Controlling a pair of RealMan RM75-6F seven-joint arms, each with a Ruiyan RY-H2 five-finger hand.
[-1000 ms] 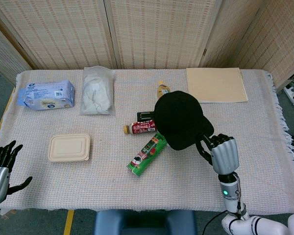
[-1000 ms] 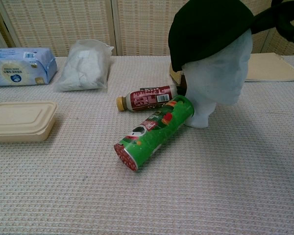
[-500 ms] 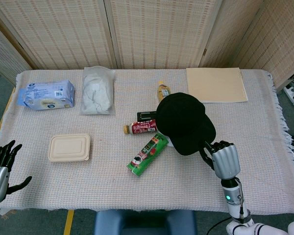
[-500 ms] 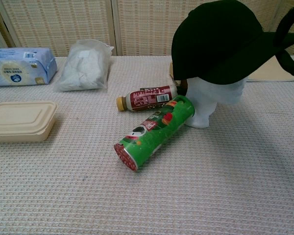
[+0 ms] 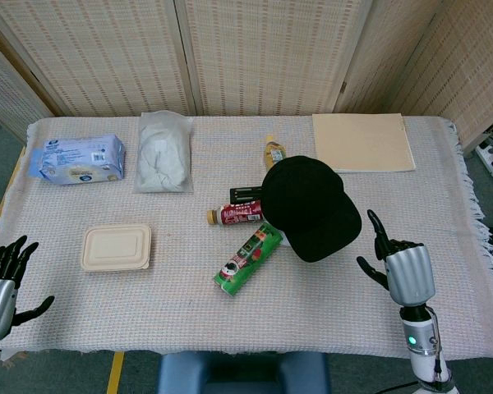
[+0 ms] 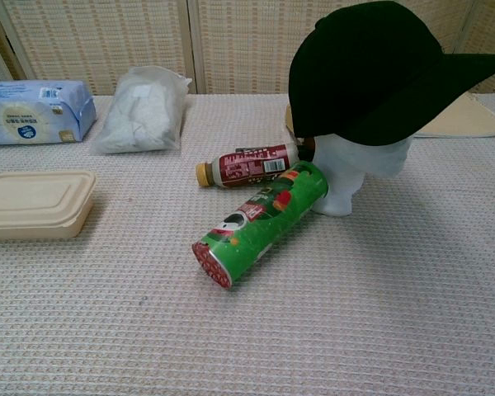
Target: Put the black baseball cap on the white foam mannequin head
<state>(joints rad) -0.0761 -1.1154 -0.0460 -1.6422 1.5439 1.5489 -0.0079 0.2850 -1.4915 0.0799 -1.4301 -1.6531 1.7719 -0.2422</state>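
The cap (image 6: 371,70) is seated on the foam head (image 6: 356,169), right of centre in the chest view, its brim pointing toward the right edge of the frame and covering most of the face. In the head view the cap (image 5: 310,205) is seen just right of centre, hiding the foam head beneath it.

The right hand (image 5: 403,269) is seen at the lower right of the head view, near the cap but apart from it, fingers spread and nothing held. The left hand (image 5: 2,283) is seen at the lower left corner, over the table's left edge, fingers apart and nothing held.

A green can (image 6: 260,223) lies on its side against the foam head's base, with a red bottle (image 6: 247,165) lying just behind it. A lidded box (image 5: 116,246) is seen at centre left, a tissue pack (image 5: 76,158) and a white bag (image 5: 165,151) at upper left, and a folder (image 5: 362,142) at upper right.
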